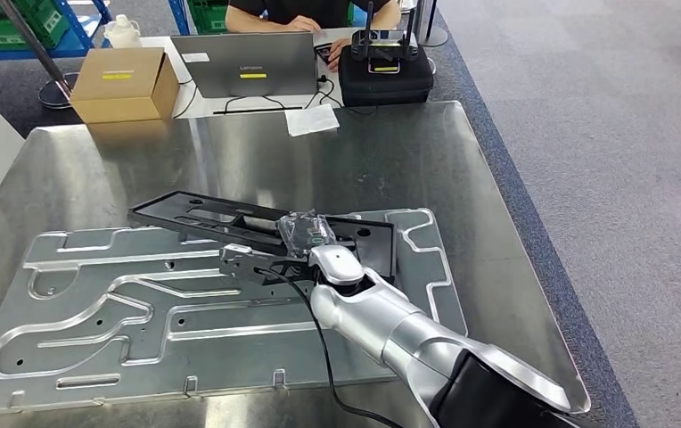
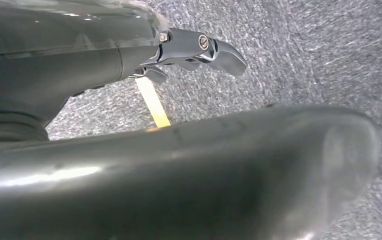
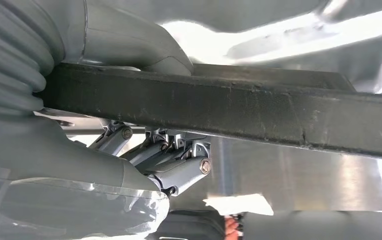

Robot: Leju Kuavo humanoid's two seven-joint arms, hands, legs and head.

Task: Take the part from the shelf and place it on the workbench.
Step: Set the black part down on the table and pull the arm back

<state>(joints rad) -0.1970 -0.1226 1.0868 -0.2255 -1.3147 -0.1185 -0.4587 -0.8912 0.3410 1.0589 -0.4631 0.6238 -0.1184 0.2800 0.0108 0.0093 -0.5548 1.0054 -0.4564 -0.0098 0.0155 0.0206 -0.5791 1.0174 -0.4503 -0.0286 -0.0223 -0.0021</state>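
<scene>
A stamped metal plate (image 1: 96, 312) is lying on the near part of the counter (image 1: 230, 152), reaching from its left edge toward the right. The part (image 1: 230, 218) is held up above the plate's far right portion, with the right robot hand (image 1: 306, 236) gripping its near right end. Behind the counter, a cardboard box (image 1: 123, 85) is sitting at the left, a laptop (image 1: 243, 64) is standing in the middle and a case (image 1: 386, 76) is sitting at the right. A person (image 1: 310, 13) is sitting behind the laptop.
</scene>
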